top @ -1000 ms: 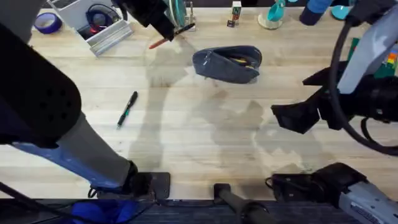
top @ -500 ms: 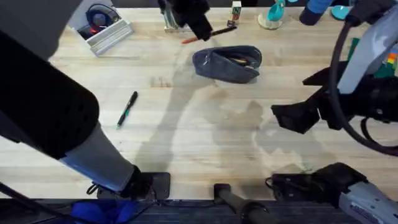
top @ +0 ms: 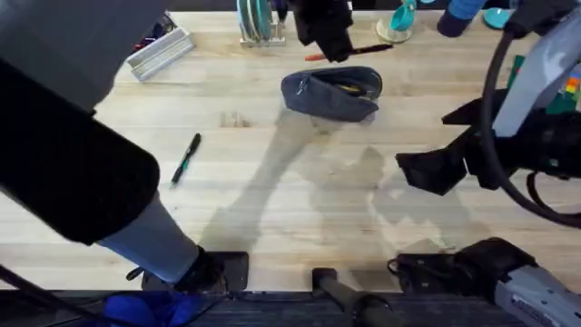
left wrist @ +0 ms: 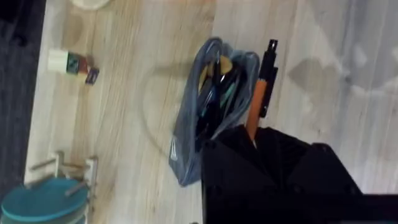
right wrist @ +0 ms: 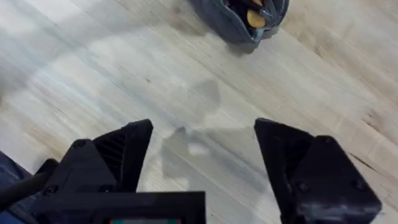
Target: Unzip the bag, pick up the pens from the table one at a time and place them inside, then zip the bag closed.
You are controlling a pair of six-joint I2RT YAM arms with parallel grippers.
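Pale plank table (top: 300, 218), and the orange pen is in the air!
The left gripper (top: 334, 41) clamps the orange pen (left wrist: 256, 106) just beyond the bag (top: 331, 93), which lies unzipped with things already inside. The black pen (top: 185, 160) waits well off from the bag; zipping looks a way off. The right gripper (right wrist: 202, 155) hangs wide and empty. The left wrist view shows the bag's open mouth (left wrist: 214, 93).
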